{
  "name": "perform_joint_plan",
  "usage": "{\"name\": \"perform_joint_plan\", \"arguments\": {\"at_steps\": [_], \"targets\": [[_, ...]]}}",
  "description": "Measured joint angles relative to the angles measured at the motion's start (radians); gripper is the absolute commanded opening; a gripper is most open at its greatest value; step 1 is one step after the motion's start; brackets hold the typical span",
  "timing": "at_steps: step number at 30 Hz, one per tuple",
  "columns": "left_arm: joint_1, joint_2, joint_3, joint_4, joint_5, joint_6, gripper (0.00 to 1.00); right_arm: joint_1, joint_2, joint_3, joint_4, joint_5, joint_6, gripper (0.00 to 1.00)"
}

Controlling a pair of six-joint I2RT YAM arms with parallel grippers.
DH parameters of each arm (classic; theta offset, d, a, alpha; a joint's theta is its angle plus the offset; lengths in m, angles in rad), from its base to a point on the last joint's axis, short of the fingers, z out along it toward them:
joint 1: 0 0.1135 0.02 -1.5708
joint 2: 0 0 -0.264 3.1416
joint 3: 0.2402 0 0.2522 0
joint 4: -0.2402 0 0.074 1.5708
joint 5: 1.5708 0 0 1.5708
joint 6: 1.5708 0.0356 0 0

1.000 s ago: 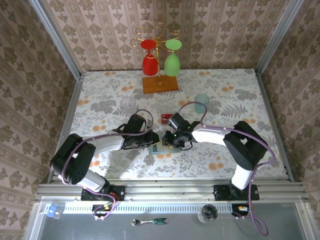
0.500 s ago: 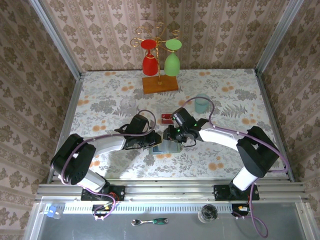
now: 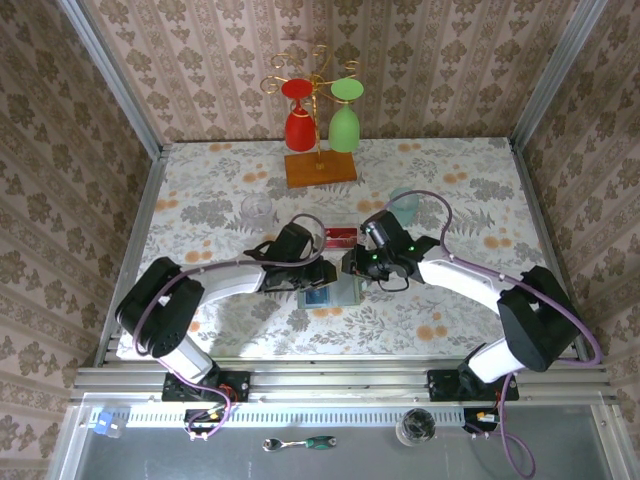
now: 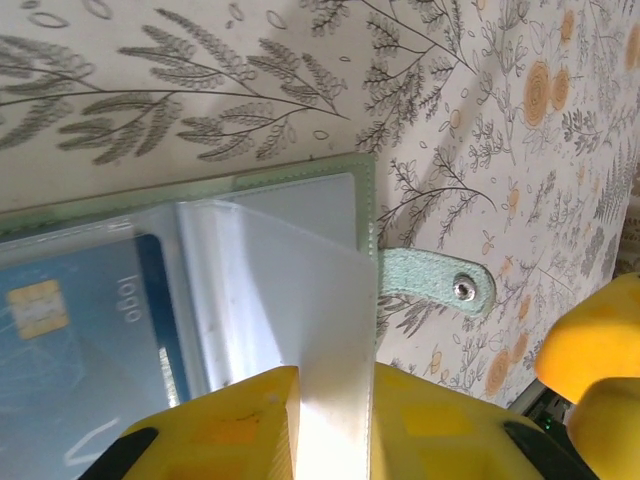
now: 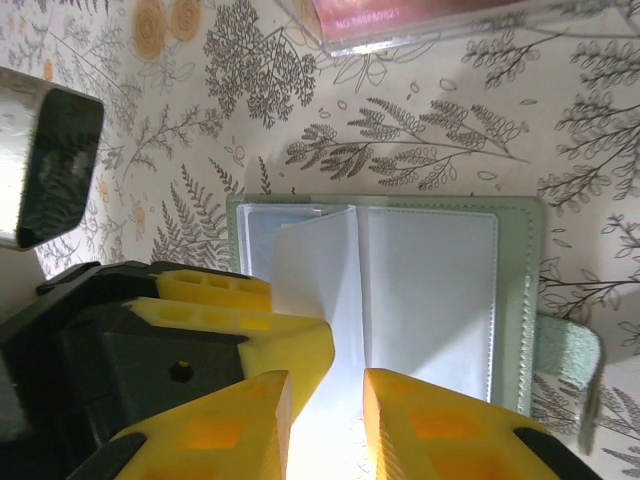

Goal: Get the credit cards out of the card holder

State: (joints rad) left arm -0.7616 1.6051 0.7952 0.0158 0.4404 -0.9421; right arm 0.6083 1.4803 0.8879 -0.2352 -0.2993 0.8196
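Floral-print table (image 3: 200, 215) carries the open card holder (image 3: 345, 293) at mid-frame. One red card (image 3: 341, 235) already lies in the clear tray (image 5: 400, 42) just above it, while a blue card (image 4: 60, 330) remains in a sleeve, so the job looks partly done. The right gripper (image 5: 327, 380) is part open over a clear sleeve leaf (image 5: 315, 270); the left gripper (image 4: 335, 375) straddles a leaf, though I cannot tell if it grips

Card holder (image 3: 345, 293) lies on table (image 3: 450, 190) — tray (image 3: 340, 236) just behind it.
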Motion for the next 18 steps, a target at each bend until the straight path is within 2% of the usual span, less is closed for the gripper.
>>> {"name": "perform_joint_plan", "arguments": {"at_steps": [18], "targets": [[-0.044, 0.102, 0.083, -0.003, 0.0, -0.005, 0.28, -0.041, -0.042, -0.013, -0.027, 0.0, -0.014, 0.26]]}}
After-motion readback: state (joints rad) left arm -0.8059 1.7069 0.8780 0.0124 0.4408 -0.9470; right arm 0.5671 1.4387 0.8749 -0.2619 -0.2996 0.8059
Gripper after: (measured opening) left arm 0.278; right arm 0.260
